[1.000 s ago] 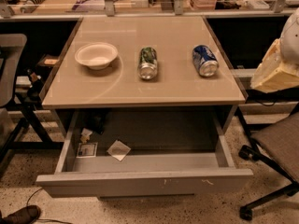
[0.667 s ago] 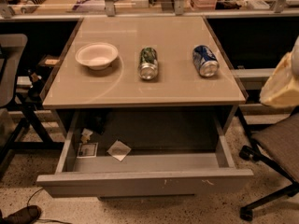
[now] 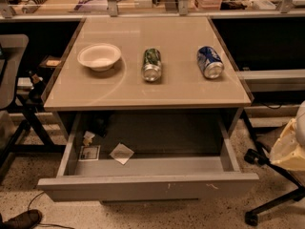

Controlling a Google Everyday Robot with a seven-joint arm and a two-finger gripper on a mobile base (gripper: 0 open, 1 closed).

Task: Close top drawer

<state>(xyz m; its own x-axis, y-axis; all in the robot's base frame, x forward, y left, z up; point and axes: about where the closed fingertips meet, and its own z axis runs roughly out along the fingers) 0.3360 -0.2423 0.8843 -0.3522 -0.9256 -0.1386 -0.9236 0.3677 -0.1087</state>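
Beneath the tabletop (image 3: pixel 181 87), the top drawer (image 3: pixel 147 187) stood pulled far out, paper scraps (image 3: pixel 122 153) on its floor, while the gripper (image 3: pixel 291 147) hung at the right edge, well apart, its grip impossible to tell.

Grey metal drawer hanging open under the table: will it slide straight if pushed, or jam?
Probably slides straight: the wide, shallow grey metal drawer sits level. Likely light, holding little beyond paper scraps, which may shift. A push near the flat front's middle seems safest against skewing. The claw is off at the right edge, apart from it.
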